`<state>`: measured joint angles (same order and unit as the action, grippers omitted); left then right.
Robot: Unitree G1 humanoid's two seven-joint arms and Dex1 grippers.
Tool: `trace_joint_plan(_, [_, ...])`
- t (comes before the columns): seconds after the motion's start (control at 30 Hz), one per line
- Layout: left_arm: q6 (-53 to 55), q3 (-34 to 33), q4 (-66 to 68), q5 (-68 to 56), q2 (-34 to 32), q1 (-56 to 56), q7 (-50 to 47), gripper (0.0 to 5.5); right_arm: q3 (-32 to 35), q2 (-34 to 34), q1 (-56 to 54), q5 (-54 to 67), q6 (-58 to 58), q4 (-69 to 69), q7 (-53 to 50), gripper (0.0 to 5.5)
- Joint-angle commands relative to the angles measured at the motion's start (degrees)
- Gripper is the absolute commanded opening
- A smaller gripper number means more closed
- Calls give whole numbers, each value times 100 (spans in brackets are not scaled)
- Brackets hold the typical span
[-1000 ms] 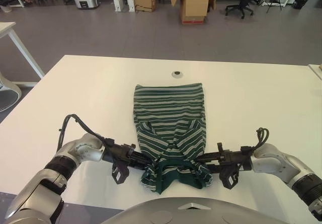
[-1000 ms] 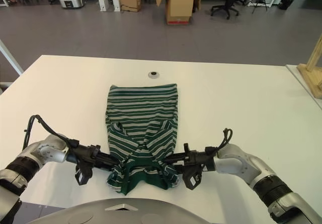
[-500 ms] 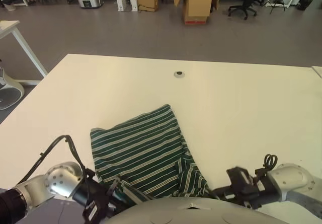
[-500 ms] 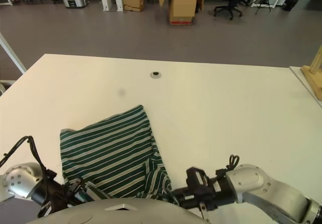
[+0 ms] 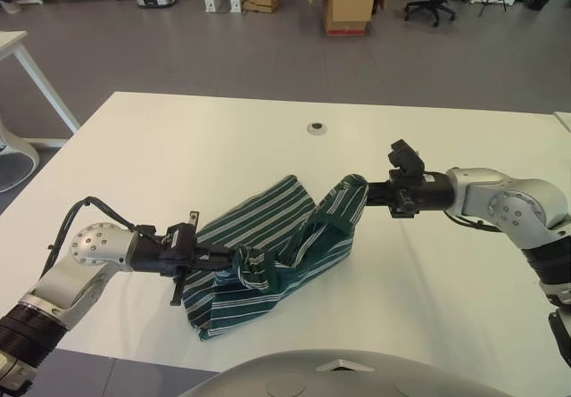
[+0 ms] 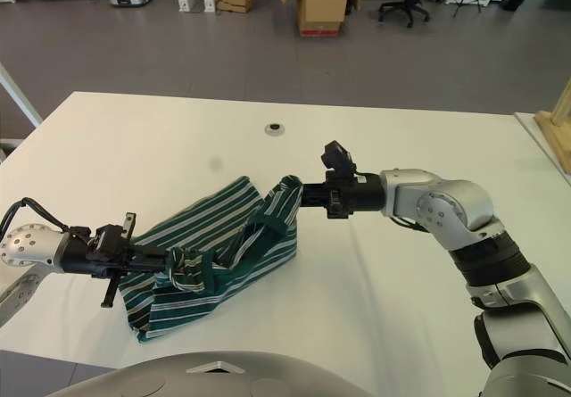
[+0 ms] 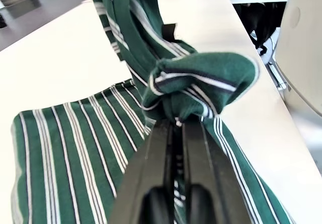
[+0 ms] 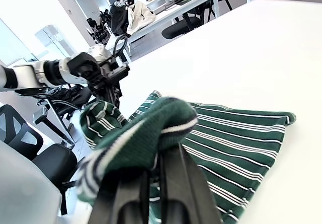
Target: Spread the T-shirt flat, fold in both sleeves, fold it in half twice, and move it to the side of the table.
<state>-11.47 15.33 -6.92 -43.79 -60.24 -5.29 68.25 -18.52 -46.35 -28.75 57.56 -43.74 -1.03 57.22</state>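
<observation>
While it is pinched at two ends, the green striped T-shirt lies bunched on the white table.
The left gripper is closed on a gathered fold at front left; the right gripper is closed on another fold, raised over the table's middle. Far behind stands an open cardboard box.
</observation>
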Motion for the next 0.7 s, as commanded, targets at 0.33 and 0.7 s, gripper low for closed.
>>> trace_joint_plan(0.33, [2523, -1965, -1812, -1940, 1368, -2178, -2625, 2, 156, 2200, -2165, -2197, 27, 3939, 356, 4])
trace_joint_plan(0.7, [3747, -2536, -3255, -2906, 2445, -2652, -5188, 2, 473, 3560, -3222, -3590, 1040, 6119, 641, 4])
